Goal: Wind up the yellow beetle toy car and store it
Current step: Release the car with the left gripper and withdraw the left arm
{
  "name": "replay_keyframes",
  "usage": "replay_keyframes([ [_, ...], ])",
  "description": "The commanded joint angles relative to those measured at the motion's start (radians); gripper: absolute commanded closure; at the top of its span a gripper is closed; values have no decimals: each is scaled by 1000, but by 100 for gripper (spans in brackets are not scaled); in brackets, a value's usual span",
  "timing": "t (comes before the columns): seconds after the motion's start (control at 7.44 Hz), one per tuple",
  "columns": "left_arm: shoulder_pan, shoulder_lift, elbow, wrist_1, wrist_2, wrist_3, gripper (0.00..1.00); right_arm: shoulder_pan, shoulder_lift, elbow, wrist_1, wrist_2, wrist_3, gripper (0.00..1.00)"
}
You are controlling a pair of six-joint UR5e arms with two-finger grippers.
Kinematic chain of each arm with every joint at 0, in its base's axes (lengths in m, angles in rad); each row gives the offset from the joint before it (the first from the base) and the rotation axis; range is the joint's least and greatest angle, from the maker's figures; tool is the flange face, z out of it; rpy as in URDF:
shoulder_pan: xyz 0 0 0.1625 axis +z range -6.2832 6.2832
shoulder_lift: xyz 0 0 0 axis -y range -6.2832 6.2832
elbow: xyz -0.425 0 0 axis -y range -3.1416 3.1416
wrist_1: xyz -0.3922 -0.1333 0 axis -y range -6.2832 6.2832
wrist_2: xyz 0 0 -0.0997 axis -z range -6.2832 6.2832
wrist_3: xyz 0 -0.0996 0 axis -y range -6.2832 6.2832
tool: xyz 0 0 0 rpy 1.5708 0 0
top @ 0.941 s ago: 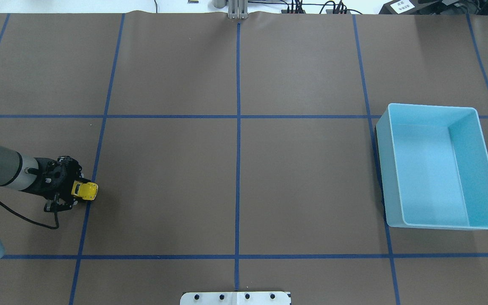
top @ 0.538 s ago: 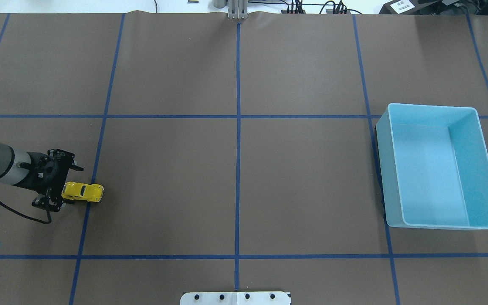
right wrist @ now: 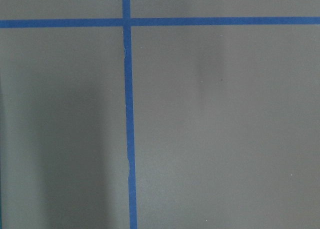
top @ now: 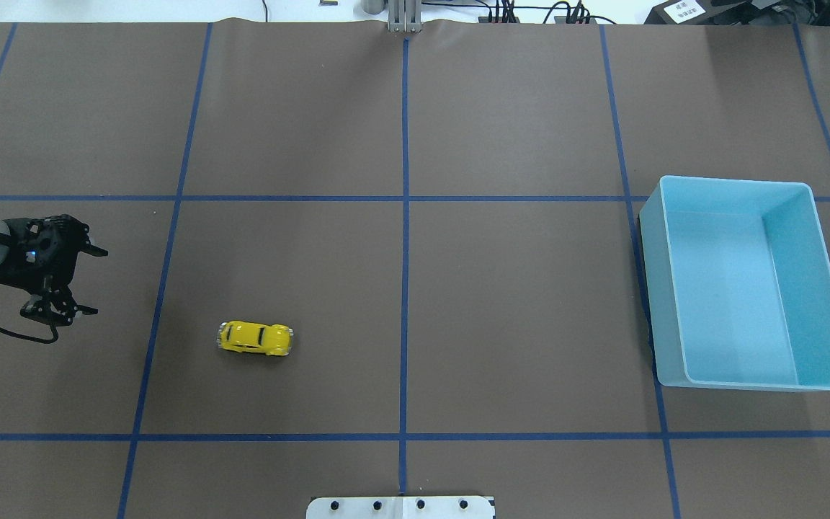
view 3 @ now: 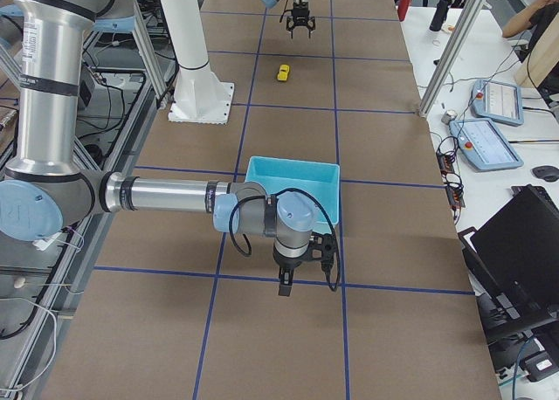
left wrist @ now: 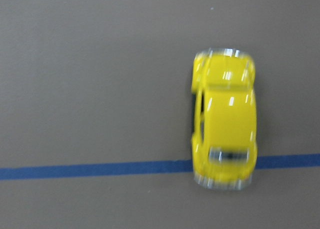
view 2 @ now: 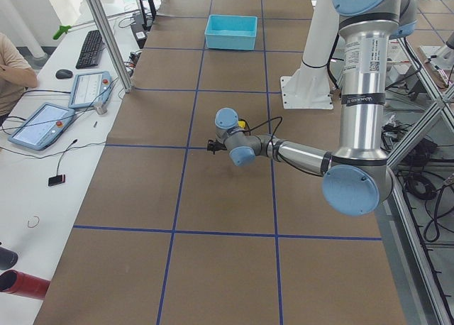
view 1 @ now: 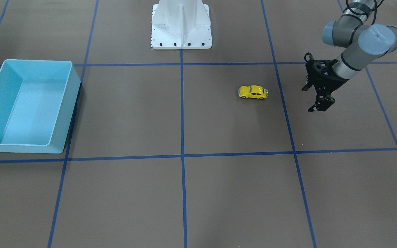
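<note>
Front view, car: yellow beetle toy car [view 1: 253, 92] stands on its wheels on the brown table [view 1: 219, 193], side-on to the camera, inside one blue-taped square.
Front view, left gripper: left gripper [view 1: 311, 100] hangs above the table, across a tape line from the car and well apart from it. Fingers spread wide, nothing between them.
Front view, bin: light blue bin [view 1: 64, 117] sits at the picture's left edge, well apart from the car.
Overhead, layout: left gripper at the picture's left edge, fingers apart. The car is in the next square toward the centre line. The bin is far off at the right.
Left side view, left arm: the near arm reaches low over the table. Only a sliver of yellow shows behind its wrist.
Right side view, right gripper: right gripper [view 3: 301, 269] points down above the table, just beside the bin's near wall. Its fingers are apart.
Right side view, car: small yellow spot far up the table, near the far arm's gripper.
Left wrist view: car seen from above, blurred, alone on the table. One end overlaps a blue tape line in the picture.
Right wrist view: bare table with two crossing tape lines.
</note>
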Motion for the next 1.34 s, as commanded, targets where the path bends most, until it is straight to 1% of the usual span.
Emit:
replay_keyframes([
  [0.0, -58, 0, 1, 58, -5, 0, 0, 0, 0, 0, 0, 0, -1, 0],
  [0.27, -136, 0, -2, 165, -5, -9, 0, 0, 2, 0, 1, 0, -1, 0],
  [0.4, -195, -3, -2, 215, -7, -160, 0, 0, 3, 2, 1, 2, -1, 0],
  [0.54, -213, -3, -4, 225, -5, -322, 0, 0, 3, 3, 1, 2, -1, 0],
  [0.67, -258, 0, -4, 284, -7, -378, 0, 0, 9, 5, 3, 2, 1, 0],
  [0.81, -315, 5, -2, 333, -14, -387, 0, 0, 20, 6, 3, 2, 1, 0],
  [0.94, -382, 6, 5, 398, -24, -393, 0, 0, 20, 29, 3, 2, 2, 0],
  [1.08, -457, 8, 19, 458, -24, -458, 0, 0, 11, 76, 1, 6, 12, 0],
  [1.21, -537, 8, 48, 489, -66, -522, 0, -36, 18, 121, -3, 15, 13, 0],
])
